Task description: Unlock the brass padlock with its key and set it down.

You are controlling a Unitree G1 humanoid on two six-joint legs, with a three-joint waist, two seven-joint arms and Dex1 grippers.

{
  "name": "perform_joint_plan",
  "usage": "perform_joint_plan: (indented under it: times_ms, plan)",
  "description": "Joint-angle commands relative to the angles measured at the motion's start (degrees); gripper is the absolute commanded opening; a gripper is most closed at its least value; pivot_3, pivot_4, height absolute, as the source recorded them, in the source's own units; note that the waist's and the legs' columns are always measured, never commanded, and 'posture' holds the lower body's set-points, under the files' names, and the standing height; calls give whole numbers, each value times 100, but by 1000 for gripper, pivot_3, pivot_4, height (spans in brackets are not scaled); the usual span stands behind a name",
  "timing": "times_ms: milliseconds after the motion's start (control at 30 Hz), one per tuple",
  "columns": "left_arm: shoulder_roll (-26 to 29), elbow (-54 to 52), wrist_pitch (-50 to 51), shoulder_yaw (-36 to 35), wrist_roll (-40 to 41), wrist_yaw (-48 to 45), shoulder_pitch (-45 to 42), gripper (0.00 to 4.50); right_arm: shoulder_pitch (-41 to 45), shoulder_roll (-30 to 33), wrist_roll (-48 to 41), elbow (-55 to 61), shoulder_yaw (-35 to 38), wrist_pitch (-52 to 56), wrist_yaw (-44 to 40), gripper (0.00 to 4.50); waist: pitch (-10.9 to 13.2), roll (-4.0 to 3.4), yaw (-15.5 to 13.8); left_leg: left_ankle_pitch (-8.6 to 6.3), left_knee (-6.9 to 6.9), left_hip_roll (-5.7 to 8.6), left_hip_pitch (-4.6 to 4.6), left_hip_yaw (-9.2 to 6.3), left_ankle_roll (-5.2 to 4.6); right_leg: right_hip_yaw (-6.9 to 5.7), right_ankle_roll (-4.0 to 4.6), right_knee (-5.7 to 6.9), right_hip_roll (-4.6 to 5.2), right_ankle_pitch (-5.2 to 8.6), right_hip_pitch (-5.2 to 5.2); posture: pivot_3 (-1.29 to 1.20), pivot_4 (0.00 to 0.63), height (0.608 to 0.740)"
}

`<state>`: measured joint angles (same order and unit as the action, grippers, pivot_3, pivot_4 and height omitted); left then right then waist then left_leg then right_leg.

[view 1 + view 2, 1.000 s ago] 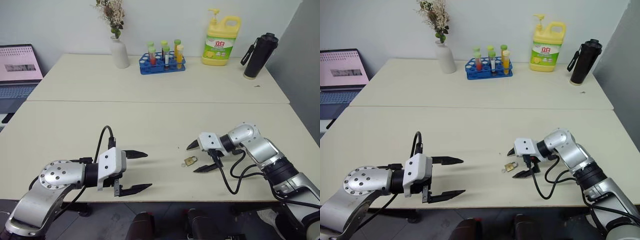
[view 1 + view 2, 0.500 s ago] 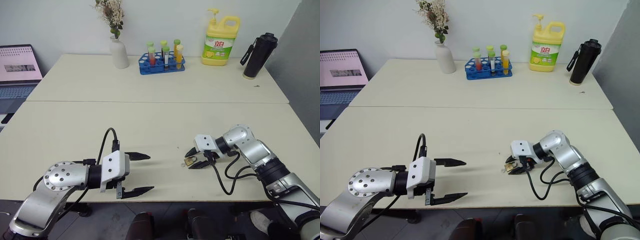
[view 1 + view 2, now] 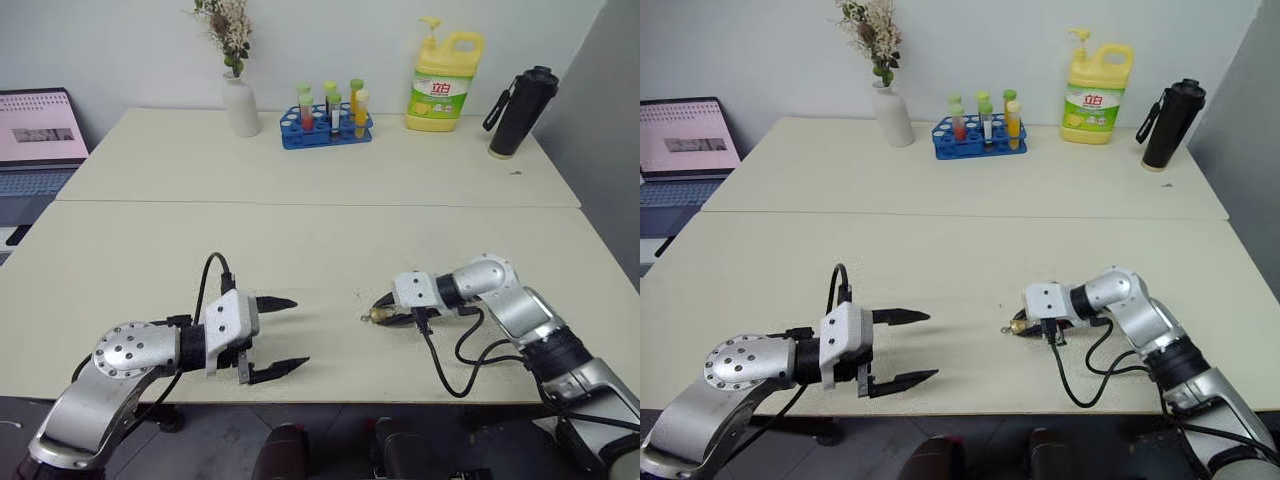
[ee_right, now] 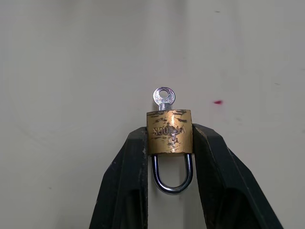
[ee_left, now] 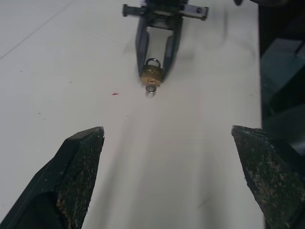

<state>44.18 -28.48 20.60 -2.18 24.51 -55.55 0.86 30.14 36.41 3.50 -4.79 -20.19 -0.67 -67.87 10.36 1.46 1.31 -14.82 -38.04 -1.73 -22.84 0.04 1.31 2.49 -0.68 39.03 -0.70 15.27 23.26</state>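
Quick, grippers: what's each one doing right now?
Left gripper: open, holding nothing.
Right gripper: shut on the brass padlock, fingers pinching its body; the key sticks out of it.

wall (image 3: 120,40): plain white | tables (image 3: 300,160): two, cream, abutting

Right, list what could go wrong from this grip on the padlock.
1. The right gripper pinches only the sides of the small brass padlock; turning the key might twist it out.
2. The key head is tiny beside the left gripper and its wide-open jaws, so they may miss it or knock it.
3. The shackle sits between the right jaws, leaving little room to spring open.
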Motion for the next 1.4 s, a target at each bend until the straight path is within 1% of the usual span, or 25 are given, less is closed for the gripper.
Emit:
perform_joint_plan:
  times_ms: [33, 133, 233, 300, 367, 467, 567, 767, 1133, 1233, 1400]
  plan:
    - [-161, -52, 362, -48, 203, 332, -330, 4500, -202, 198, 198, 772, 455, -45, 581, 918, 0, 0, 21, 0, 0, 0, 0, 0, 0, 1, 0, 0, 0, 0, 0, 0, 150, 740]
    - [-561, 114, 1045, 68, 677, 614, -1059, 4500, -842, 416, 825, 1698, 944, -116, 1507, 918, -2, 3, -37, 0, 0, 1, -2, -8, 0, 1, -8, 1, 0, 5, 0, 0, 150, 740]
    - [-750, 422, 1429, 200, 796, 651, -1673, 4500, -1274, 477, 1560, 2248, 1178, -344, 2333, 918, -3, 5, -49, 1, -1, 4, -6, -7, 2, -2, -19, 3, -6, 11, -1, 0, 150, 740]
    - [-843, 645, 1770, 252, 1024, 596, -2056, 4500, -1367, 512, 2019, 2368, 1175, -726, 2801, 918, -3, 5, 2, 1, -1, 6, 0, -2, 2, 0, -20, 6, -10, 10, -1, 0, 150, 740]
    - [-959, 857, 2081, 288, 1179, 629, -2374, 4500, -1380, 470, 2291, 2380, 1177, -1010, 3208, 918, -3, 5, 36, 2, -1, 5, 2, 2, 3, 0, -21, 6, -11, 10, -1, 0, 150, 740]
    - [-1002, 1082, 2167, 485, 1184, 396, -2749, 4500, -1308, 382, 2664, 2308, 1168, -1429, 3837, 918, -3, 5, 54, 2, 0, 5, 4, 3, 3, 2, -20, 5, -14, 10, -1, 0, 150, 740]
    - [-1086, 1358, 2179, 695, 1182, 132, -3176, 4500, -1232, 292, 2821, 2193, 1139, -1896, 4312, 918, -3, 5, 38, 2, 1, 5, 0, 0, 4, 5, -19, 5, -17, 9, 0, 0, 150, 740]
    - [-1177, 1988, 1906, 984, 915, -256, -3763, 4500, -1143, 198, 2760, 2029, 1047, -2392, 4530, 918, -3, 5, 36, 2, -1, 12, -1, 5, 4, 5, -5, 3, -16, 1, -1, 0, 150, 740]
    - [-1614, 2732, 1824, 941, 860, -432, -4365, 4500, -953, 165, 2645, 1757, 1065, -2608, 4444, 918, -3, 5, 36, 2, -3, 10, -3, 2, 4, 6, 1, 5, -17, -3, 0, 0, 150, 740]
    - [-1621, 2894, 1708, 1005, 748, -558, -4436, 3902, -936, 169, 2616, 1729, 1065, -2620, 4420, 918, -3, 5, 38, 2, -3, 11, -2, 3, 4, 6, 2, 5, -17, -3, 0, 0, 150, 740]
    - [-1707, 3066, 1638, 1054, 650, -703, -4526, 2275, -917, 164, 2570, 1746, 1042, -2646, 4385, 918, -3, 5, 38, 2, -3, 11, -3, 2, 4, 7, 3, 5, -17, -4, 0, 0, 150, 740]
